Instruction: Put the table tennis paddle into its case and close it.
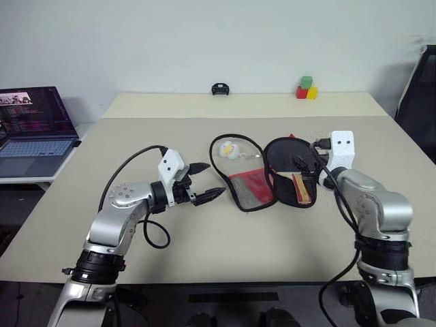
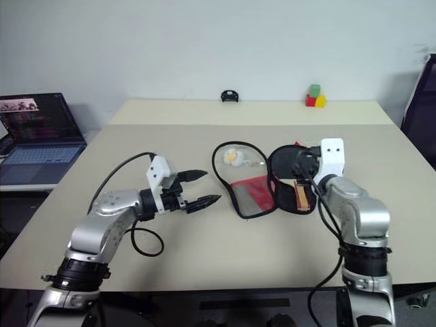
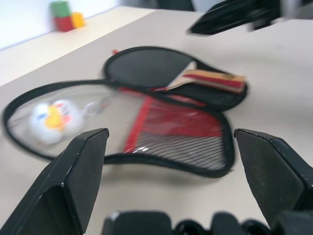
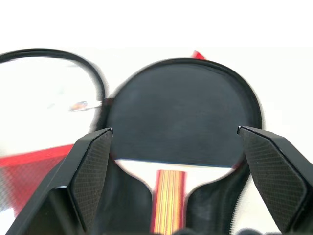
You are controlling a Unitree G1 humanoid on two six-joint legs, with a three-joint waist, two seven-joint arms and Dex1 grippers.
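My two arms sit nearest, low in the head views: left gripper (image 1: 208,181) jaws wide apart, holding nothing, hovering over bare table (image 1: 82,204) just beside the case's flap; right gripper (image 2: 302,162) jaws also spread, holding nothing, hanging above the paddle. Case (image 1: 248,191) lies unzipped and splayed flat mid-table, two halves side by side: the half on my left is the lid with red mesh pocket (image 3: 181,134) and a clear window section with a small white-and-yellow ball thing (image 1: 229,149) in or under it, can't tell which; the half on my right is the black shell. Table tennis paddle (image 4: 178,122) is already lying in that right shell, black face toward the far end, wooden handle (image 1: 301,189) pointing back at me, seated inside the rim as far as I can judge. So insertion looks done; step in hand is the close. Next move, my guess: left gripper takes the lid's outer rim, folds it over the paddle toward my right, right gripper steadies the shell, then find the zip pull — can't spot it from here. Risk: soft lid flops or drags the paddle out of seat.
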